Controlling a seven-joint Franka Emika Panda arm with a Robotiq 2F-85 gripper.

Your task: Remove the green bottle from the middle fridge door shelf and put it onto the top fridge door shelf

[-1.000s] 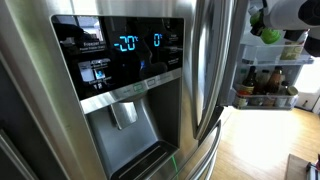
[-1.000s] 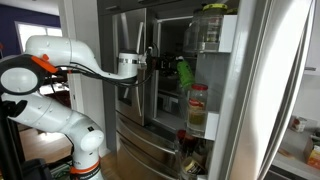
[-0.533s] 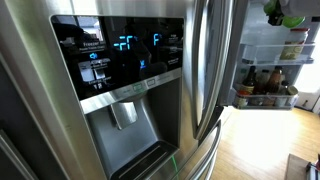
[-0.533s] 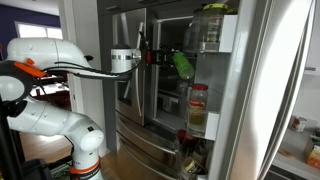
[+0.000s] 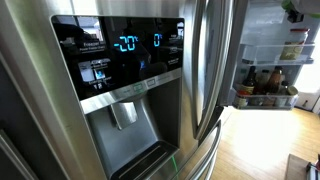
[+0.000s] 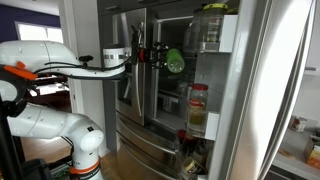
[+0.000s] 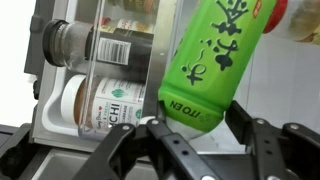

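A robot's white arm [image 6: 90, 63] reaches toward an open fridge, its claw [image 6: 163, 57] pinching the green bottle [image 6: 176, 61] by the top end and holding it tilted in the air, clear of every shelf. Just past the claw and a little above it, a large jar [image 6: 208, 28] fills the top door shelf [image 6: 228, 47]. Below the claw, a red-lidded jar [image 6: 198, 108] stands on the next shelf down, with dark bottles [image 6: 190, 142] lower still.

The wrist view shows the grip up close. The claw [image 7: 198, 140] has its black fingers [image 7: 130, 150] pressed against the two sides of the bottle's [image 7: 214, 60] top end, and dark lettering runs along the label. Beyond the claw, behind a clear shelf wall [image 7: 130, 25], this view shows a dark-capped jar [image 7: 95, 43] and a white-lidded jar [image 7: 100, 105], both seen sideways and close beside the bottle's path. The room cameras do not separate these two jars so clearly.

An exterior view taken from beside the closed steel door shows what the others miss: the ice and water dispenser [image 5: 125, 115], its lit blue display [image 5: 125, 43], and a row of dark bottles [image 5: 265, 82] on a door shelf well away from the claw.
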